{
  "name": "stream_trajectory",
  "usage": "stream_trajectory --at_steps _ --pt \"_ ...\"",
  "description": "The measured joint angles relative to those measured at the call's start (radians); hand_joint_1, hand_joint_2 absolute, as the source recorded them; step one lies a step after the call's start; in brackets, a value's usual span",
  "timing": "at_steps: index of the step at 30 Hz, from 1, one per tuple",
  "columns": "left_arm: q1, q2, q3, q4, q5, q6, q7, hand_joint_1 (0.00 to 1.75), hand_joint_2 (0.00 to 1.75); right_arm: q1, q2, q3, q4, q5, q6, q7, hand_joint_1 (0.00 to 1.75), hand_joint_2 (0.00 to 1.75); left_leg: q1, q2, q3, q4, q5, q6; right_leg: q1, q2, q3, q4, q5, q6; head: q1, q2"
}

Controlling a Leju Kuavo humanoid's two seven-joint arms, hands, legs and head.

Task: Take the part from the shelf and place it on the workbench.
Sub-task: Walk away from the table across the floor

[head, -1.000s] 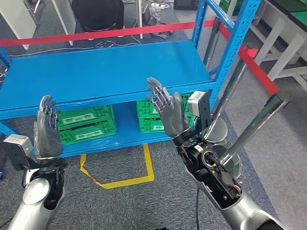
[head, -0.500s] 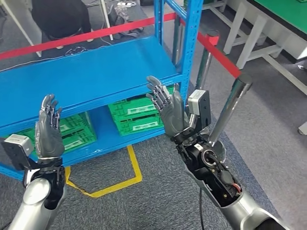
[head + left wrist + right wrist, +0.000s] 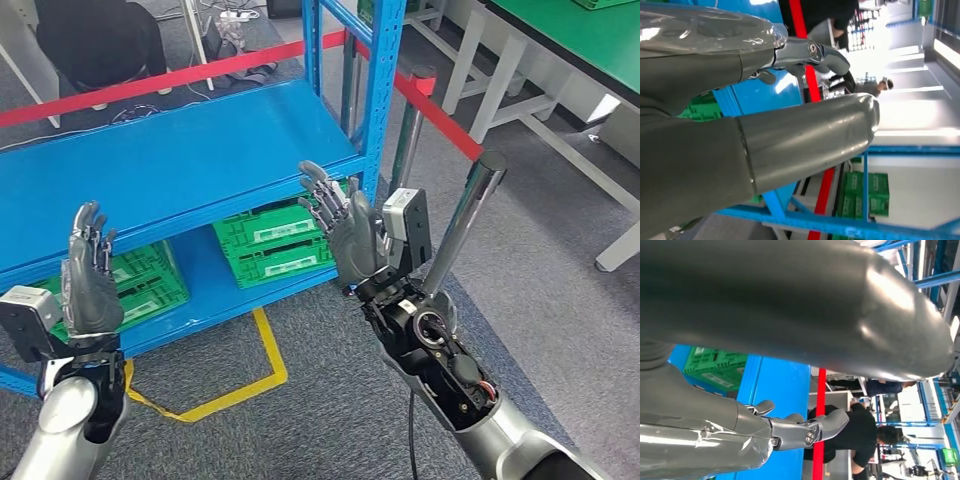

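The whole view is swinging right compared with a moment ago: the blue metal shelf (image 3: 173,160) is sliding left and a green-topped workbench (image 3: 581,40) is coming in at the far right, so the robot seems to be turning. Nearest, the left hand (image 3: 90,275) and right hand (image 3: 347,230) are hovering raised with fingers spread, holding nothing. No part is showing; beyond, ribbed green crates (image 3: 272,240) are sitting on the lower shelf.

Before us, a blue steel shelf (image 3: 181,165), top deck bare (green-topped bench (image 3: 604,45) at our right).
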Motion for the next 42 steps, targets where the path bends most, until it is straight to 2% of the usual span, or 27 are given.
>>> stream_trajectory --at_steps 10,22,31,42 --pt "-0.011 -0.023 -0.014 0.021 -0.016 -0.009 -0.02 0.0 0.0 0.037 -0.015 -0.019 -0.023 0.005 -0.011 0.008 0.0 0.0 -0.001 -0.001 0.0 0.002 -0.003 0.01 -0.003 0.0 0.006 -0.011 0.004 0.013 0.007 0.0" --pt "-0.021 -0.042 -0.019 0.037 0.006 -0.017 -0.042 0.0 0.0 0.056 -0.041 -0.016 -0.09 0.0 -0.074 0.099 0.0 0.0 0.0 -0.001 0.001 -0.001 -0.003 0.01 -0.005 0.001 0.005 -0.011 0.003 0.014 0.004 0.0" --pt "0.012 -0.016 -0.009 0.028 0.013 0.023 -0.019 0.0 0.0 0.03 -0.04 0.024 -0.082 -0.036 -0.013 0.068 0.0 0.0 0.0 -0.002 0.001 -0.002 -0.003 0.01 -0.004 -0.001 0.005 -0.01 0.002 0.014 0.003 0.0" --pt "0.016 -0.008 -0.009 0.019 0.005 0.023 -0.003 0.0 0.0 0.03 -0.04 0.036 -0.066 -0.038 -0.005 0.053 0.0 0.0 0.0 -0.003 0.001 -0.002 -0.003 0.01 -0.005 -0.002 0.006 -0.01 0.002 0.014 0.004 0.0"
